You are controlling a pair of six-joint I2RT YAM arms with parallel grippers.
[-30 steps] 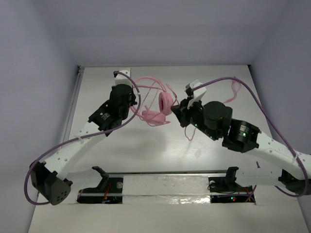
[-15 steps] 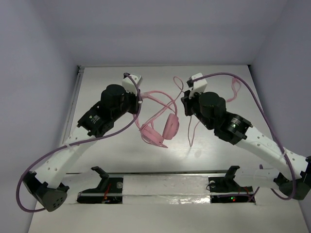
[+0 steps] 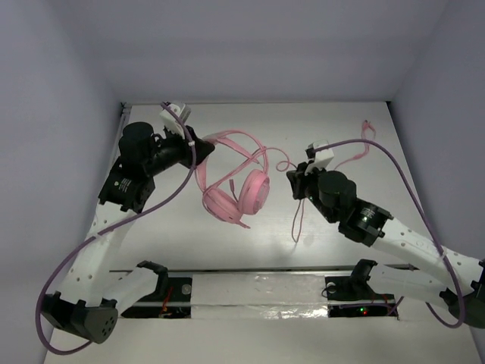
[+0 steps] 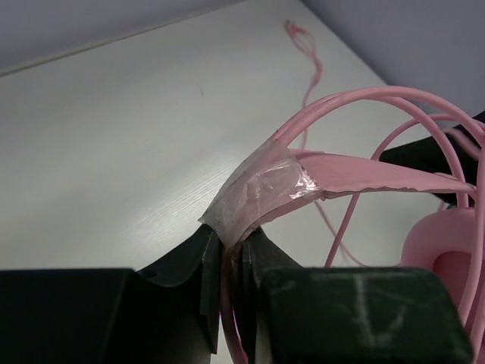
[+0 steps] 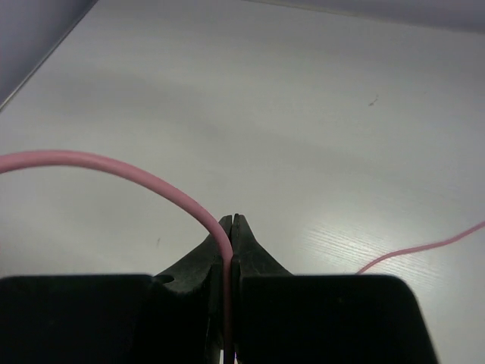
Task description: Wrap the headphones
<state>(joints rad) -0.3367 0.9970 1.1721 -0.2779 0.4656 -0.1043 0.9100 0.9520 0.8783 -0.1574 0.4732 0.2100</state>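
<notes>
Firmly, left gripper clamps headphones at headband; right gripper pinches cord.

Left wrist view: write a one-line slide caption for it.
The left end effector shut on the taped band of the pink headphones, their thin cord trailing over the white table.

Left pincer, right pincer both clamped.
</notes>
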